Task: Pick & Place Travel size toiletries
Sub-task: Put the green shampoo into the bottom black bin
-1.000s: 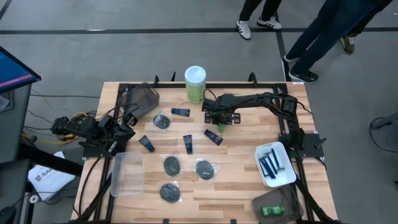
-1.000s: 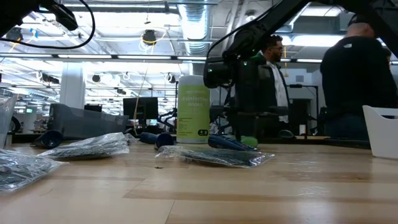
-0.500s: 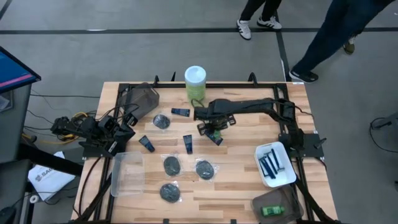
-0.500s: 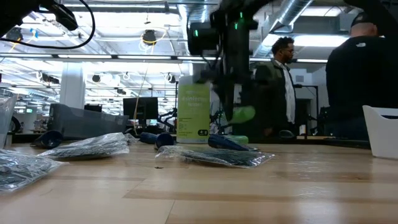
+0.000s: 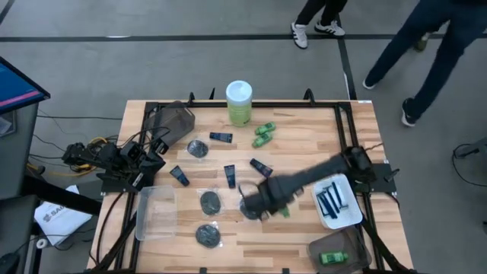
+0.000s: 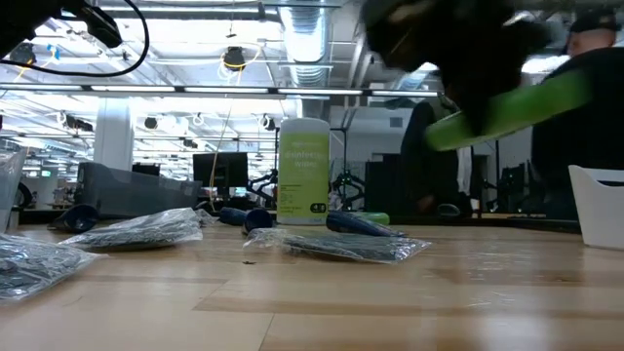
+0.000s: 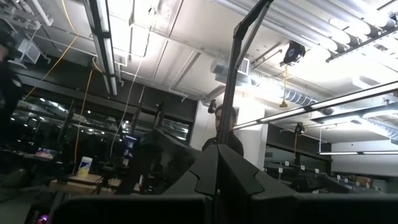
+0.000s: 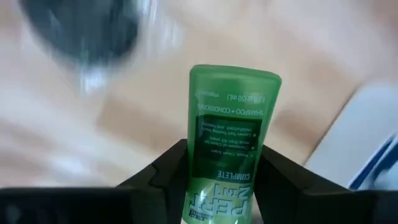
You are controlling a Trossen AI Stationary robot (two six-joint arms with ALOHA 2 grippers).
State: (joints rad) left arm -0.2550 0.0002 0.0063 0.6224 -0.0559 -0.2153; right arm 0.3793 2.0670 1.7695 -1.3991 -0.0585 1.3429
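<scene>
My right gripper (image 5: 272, 205) hangs over the table's near middle, shut on a small bright green bottle (image 8: 233, 124), also visible in the low view (image 6: 512, 105). Two more green bottles (image 5: 264, 134) lie at the far middle, beside the tall green canister (image 5: 239, 103). Short navy tubes (image 5: 230, 176) and flat black discs (image 5: 210, 202) lie flat across the middle of the table. Blue razors lie in the white tray (image 5: 346, 185) at the right. My left gripper (image 5: 150, 163) is parked at the left edge, shut and tilted up. My right gripper pinches the green bottle's two sides (image 8: 205, 174) between its two fingers (image 8: 165, 171), which come from above, pointing down. The bottle's flat end (image 8: 235, 73) sticks out past the fingertips. The bottle is lifted clear of the table and shows tilted in the low view.
A bin (image 5: 351, 245) holding a green bottle stands at the near right corner. A clear tray (image 5: 156, 213) sits at the near left and a dark bin (image 5: 175, 122) at the far left. People walk beyond the far edge.
My right gripper has risen from the far middle with one green bottle, lifting it clear of the two that stay there. It has swung toward the table's near edge and rolled at the wrist.
</scene>
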